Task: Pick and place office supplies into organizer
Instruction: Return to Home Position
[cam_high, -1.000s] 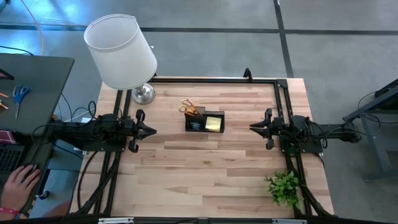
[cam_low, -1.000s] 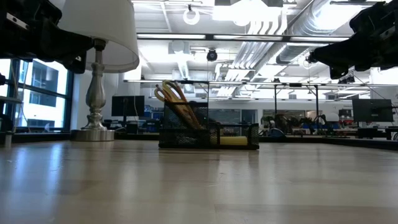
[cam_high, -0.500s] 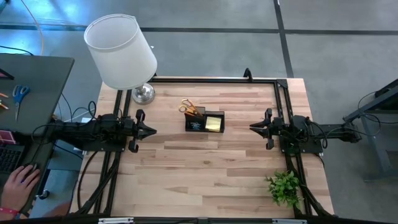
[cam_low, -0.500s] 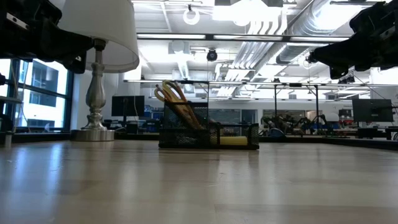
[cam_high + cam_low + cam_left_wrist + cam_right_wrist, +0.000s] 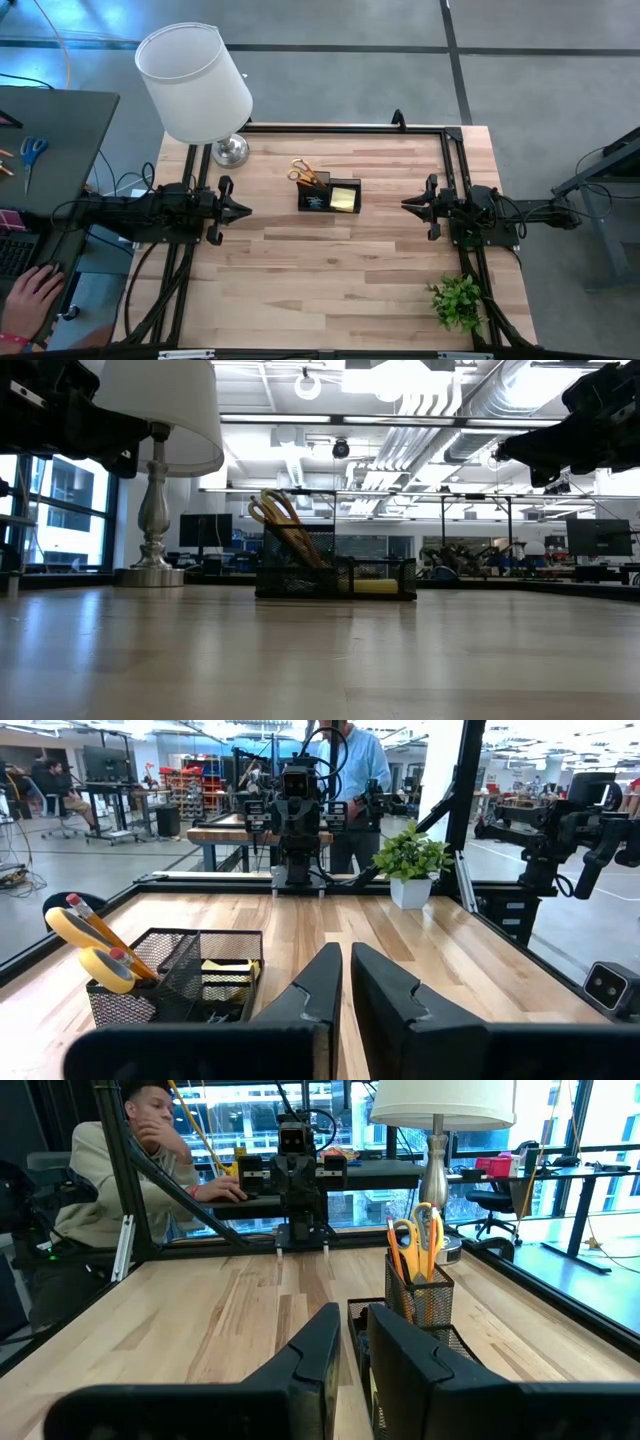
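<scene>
- Nothing has moved since a second ago.
- Yellow-handled scissors point(image 5: 302, 170) and sticky-note pad point(image 5: 344, 200) sit in the organizer point(image 5: 318, 199) mid-tabletop point(image 5: 340, 270); nothing loose remains.
- The left arm point(image 5: 150, 212) and right arm point(image 5: 490, 212) wait at opposite edges, the left's jaws pressed together, the right's slightly open, both empty.

One camera looks straight down on the tabletop point(image 5: 330, 260); another sits low at its edge; both wrist cameras face the mesh organizer point(image 5: 329, 196) between them.
</scene>
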{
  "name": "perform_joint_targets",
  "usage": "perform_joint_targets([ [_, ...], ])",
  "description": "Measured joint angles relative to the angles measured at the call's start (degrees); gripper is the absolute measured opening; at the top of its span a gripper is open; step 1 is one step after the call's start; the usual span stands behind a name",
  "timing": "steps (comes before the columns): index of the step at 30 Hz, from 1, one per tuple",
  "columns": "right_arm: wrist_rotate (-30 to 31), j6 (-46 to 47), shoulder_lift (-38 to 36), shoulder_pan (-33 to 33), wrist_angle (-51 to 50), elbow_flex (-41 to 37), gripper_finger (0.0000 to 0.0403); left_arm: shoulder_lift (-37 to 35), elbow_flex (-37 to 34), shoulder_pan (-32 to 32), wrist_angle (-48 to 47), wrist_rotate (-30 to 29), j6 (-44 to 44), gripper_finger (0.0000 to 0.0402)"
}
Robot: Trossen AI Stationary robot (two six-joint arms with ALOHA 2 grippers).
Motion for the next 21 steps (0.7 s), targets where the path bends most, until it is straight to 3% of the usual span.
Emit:
perform_joint_targets([
  [21, 0.0, 0.0, 0.0, 0.0, 0.0, 0.0, 0.0053, 0.0, 0.0, 0.0, 0.0, 0.0, 0.0, 0.0017],
])
